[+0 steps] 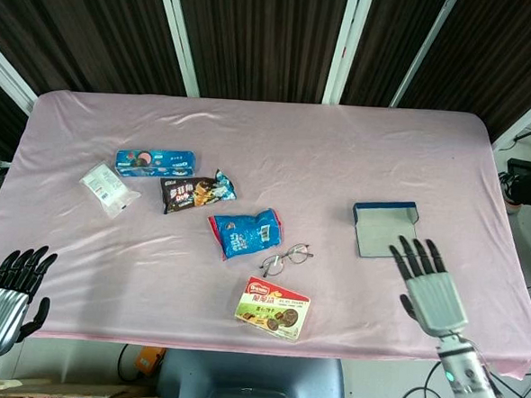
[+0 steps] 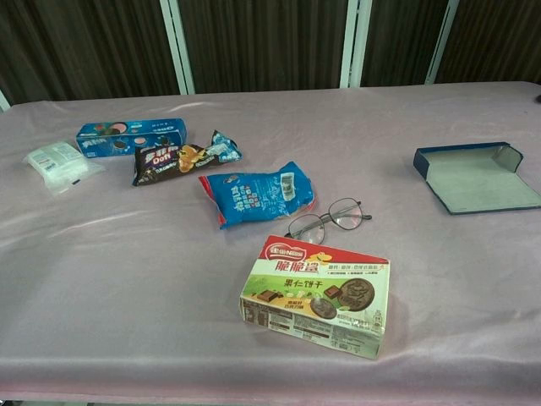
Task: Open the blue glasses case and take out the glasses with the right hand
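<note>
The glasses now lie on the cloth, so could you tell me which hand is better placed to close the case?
Right: the right hand hovers beside the open case; the left hand is across the table.

"DoN" on the dark snack bag (image 2: 182, 160); Chinese lettering on the red-green biscuit box (image 2: 317, 293).
</note>
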You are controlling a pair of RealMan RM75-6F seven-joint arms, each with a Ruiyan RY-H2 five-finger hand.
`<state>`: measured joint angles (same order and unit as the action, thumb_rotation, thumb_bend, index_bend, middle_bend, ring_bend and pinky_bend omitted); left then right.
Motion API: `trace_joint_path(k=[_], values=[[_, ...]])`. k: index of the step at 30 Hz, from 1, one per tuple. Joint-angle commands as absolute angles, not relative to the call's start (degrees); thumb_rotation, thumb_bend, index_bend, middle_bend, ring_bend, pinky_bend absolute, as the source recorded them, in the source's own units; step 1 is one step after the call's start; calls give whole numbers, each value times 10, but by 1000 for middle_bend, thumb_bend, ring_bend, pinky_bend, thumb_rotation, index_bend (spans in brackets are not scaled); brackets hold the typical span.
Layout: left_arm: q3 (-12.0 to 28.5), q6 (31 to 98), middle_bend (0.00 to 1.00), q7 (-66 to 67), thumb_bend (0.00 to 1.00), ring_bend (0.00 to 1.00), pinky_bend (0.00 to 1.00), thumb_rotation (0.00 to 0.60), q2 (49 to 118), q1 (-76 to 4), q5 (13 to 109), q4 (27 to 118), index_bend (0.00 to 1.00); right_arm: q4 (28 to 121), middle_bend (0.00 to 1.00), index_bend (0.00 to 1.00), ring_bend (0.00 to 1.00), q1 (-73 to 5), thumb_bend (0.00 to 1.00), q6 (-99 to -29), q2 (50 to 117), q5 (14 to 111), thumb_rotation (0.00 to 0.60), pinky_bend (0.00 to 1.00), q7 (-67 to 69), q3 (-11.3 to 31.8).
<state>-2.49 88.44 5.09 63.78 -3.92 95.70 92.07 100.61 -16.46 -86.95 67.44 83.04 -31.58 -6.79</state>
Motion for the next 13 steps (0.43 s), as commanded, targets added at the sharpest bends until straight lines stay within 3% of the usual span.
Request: trace_joint_path(k=[1, 5, 13], values=[[-26, 886, 0, 58, 532, 0, 0, 600, 640, -38, 959, 921, 0, 909, 0, 63, 0, -40, 416, -1002, 659, 894, 600, 0, -150, -117], [-28, 890, 0, 70, 532, 0, 0, 600, 644, -35, 965, 922, 0, 841, 0, 67, 0, -14, 415, -1017, 677, 895, 600, 0, -80, -106], [-29, 897, 0, 73, 522, 0, 0, 600, 647, -32, 972, 919, 0, 840, 0, 64, 0, -17, 415, -972, 667, 887, 600, 0, -54, -82]])
